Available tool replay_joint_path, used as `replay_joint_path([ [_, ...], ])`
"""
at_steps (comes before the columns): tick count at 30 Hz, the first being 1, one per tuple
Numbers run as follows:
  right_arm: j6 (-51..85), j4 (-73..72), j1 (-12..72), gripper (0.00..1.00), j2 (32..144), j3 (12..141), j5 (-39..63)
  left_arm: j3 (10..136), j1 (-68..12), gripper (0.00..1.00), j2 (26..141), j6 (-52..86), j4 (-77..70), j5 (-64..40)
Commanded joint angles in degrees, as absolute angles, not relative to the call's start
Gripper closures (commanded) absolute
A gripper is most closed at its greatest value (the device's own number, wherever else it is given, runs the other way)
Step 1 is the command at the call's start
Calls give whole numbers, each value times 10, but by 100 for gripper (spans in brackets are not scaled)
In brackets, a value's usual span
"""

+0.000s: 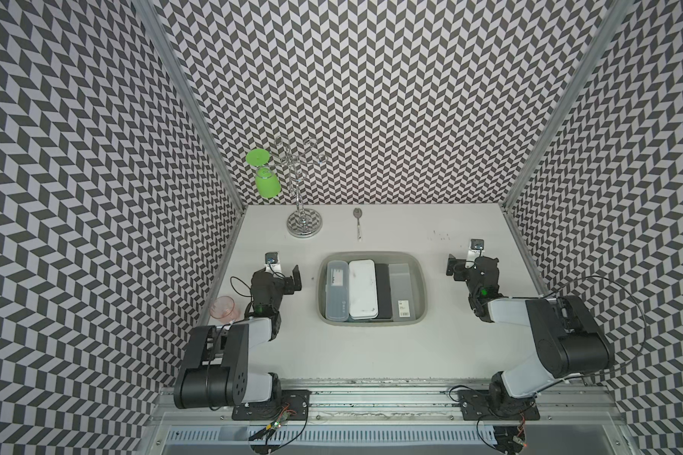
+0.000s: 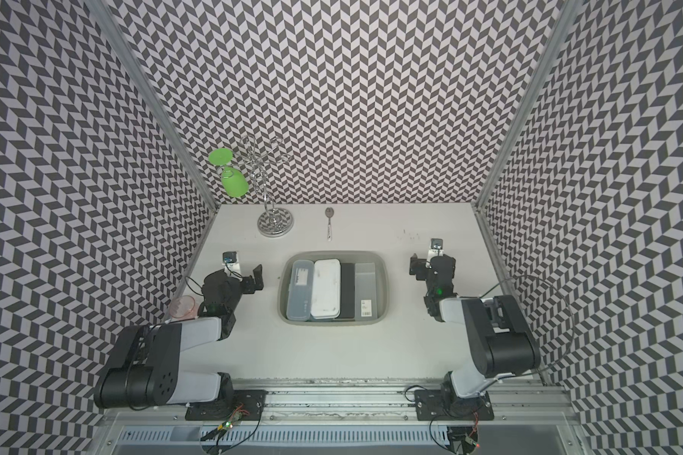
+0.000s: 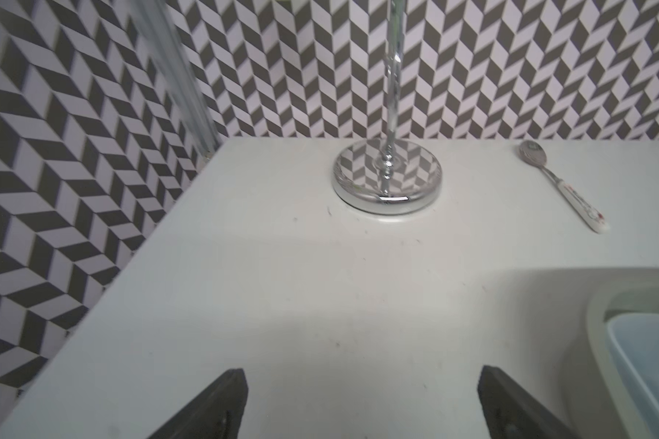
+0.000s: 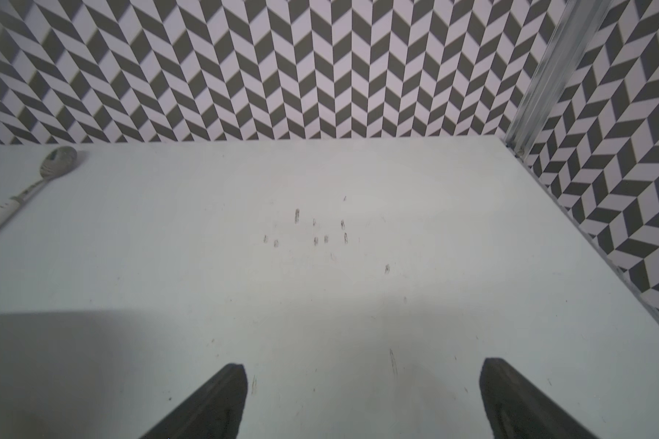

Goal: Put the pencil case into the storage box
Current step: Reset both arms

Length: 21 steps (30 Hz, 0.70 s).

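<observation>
The storage box (image 1: pixel 420 283) (image 2: pixel 385 283), a shallow grey tub, sits mid-table. Four pencil cases lie side by side inside it: a translucent blue-grey one (image 1: pixel 338 293) (image 2: pixel 300 291), a white one, a black one and a grey one. Its right part holds the grey case with a barcode label. My left gripper (image 1: pixel 282 272) (image 3: pixel 363 374) hovers open and empty to the left of the box, whose rim (image 3: pixel 594 315) shows in the left wrist view. To the right of the box my right gripper (image 1: pixel 468 263) (image 4: pixel 364 366) stands open over bare table.
A chrome glass stand (image 1: pixel 303 226) with a green glass (image 1: pixel 267 183) hanging from it stands at the back left. A spoon (image 1: pixel 358 224) (image 4: pixel 23 194) lies behind the box. A pink cup (image 1: pixel 225 309) sits by the left wall next to the left arm. Patterned walls enclose three sides.
</observation>
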<state>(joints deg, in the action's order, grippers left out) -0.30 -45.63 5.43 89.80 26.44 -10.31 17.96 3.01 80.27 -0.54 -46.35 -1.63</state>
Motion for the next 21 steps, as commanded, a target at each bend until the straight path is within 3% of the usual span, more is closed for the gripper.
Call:
replay_joint_path([
  [1,-5,-596,44,0,873,212,-104,169,33,0,804,15,-585,-39],
  [3,-1,-625,40,1,870,193,-96,179,33,0,813,10,-579,-60],
  [6,-2,-705,37,1,881,156,-86,132,24,0,851,-19,-707,-121],
  [8,-6,-792,39,0,905,132,-88,109,5,0,895,-32,-796,-91],
  [9,-5,-773,39,0,901,135,-90,117,5,0,905,-28,-797,-82],
  [11,-1,-714,39,0,885,151,-91,165,7,0,883,-9,-663,-54],
  [12,-4,-695,39,0,878,155,-88,144,5,0,900,-12,-736,-50],
  [14,-1,-711,39,0,882,151,-90,157,5,0,886,-10,-682,-50],
  [21,-2,-716,39,0,884,150,-91,153,4,0,888,-11,-695,-49],
])
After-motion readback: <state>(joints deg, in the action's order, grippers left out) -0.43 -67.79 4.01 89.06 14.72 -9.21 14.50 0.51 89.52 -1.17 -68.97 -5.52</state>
